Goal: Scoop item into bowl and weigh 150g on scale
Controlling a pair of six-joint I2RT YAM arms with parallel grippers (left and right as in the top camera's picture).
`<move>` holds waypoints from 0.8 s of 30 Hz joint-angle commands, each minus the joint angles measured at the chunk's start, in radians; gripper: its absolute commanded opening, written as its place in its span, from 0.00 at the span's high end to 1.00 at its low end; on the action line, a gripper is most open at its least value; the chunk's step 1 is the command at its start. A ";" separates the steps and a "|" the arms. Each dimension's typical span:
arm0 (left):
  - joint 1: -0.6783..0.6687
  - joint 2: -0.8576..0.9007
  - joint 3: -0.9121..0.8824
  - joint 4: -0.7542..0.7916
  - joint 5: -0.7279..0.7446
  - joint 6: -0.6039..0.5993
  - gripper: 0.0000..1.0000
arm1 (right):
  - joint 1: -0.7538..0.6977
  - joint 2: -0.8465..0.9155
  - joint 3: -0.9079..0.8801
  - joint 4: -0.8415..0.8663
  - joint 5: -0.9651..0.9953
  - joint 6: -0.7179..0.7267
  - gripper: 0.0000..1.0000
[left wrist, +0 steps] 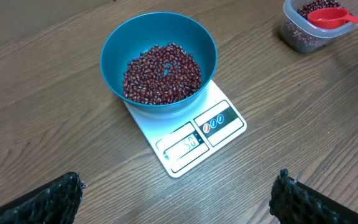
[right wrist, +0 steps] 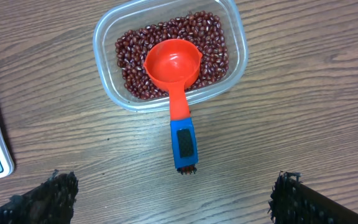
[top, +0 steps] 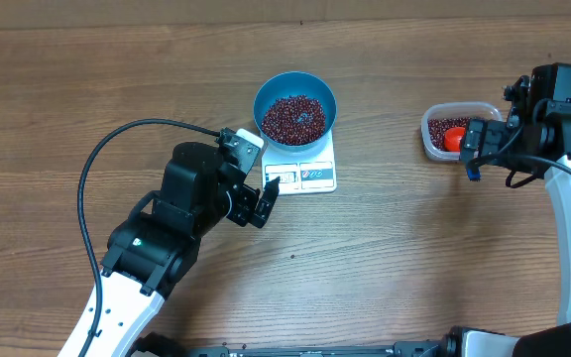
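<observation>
The blue bowl (top: pixel 266 91) stands on the white scale (top: pixel 317 175) at the table's middle, holding a pile of dark red beans (top: pixel 294 117). From the left wrist, the bowl (left wrist: pixel 114 50), its beans (left wrist: pixel 162 71) and the scale (left wrist: pixel 194 134) lie ahead of my left gripper (left wrist: pixel 178 199), which is open and holds nothing. In the overhead view my left gripper (top: pixel 261 201) hovers just left of the scale's display. My right gripper (top: pixel 472 151) is open over bare wood, just short of the scoop's blue handle (right wrist: pixel 184 144). The orange-red scoop (right wrist: pixel 174 65) rests in the tub.
A clear plastic tub (top: pixel 434 149) at the right holds more beans (right wrist: pixel 135 62) under the scoop; its rim (right wrist: pixel 232 25) lies ahead of my right gripper (right wrist: pixel 174 193). A black cable (top: pixel 92 169) loops over the table left of my left arm.
</observation>
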 commanded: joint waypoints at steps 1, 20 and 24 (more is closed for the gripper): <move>0.002 0.006 0.021 0.001 0.006 -0.010 0.00 | -0.004 -0.012 0.029 0.005 -0.005 -0.004 0.00; 0.006 0.005 0.021 -0.092 0.005 -0.011 0.01 | -0.004 -0.012 0.029 0.005 -0.005 -0.004 0.00; 0.040 -0.003 0.021 -0.139 0.003 -0.035 0.01 | -0.004 -0.012 0.029 0.005 -0.005 -0.004 0.00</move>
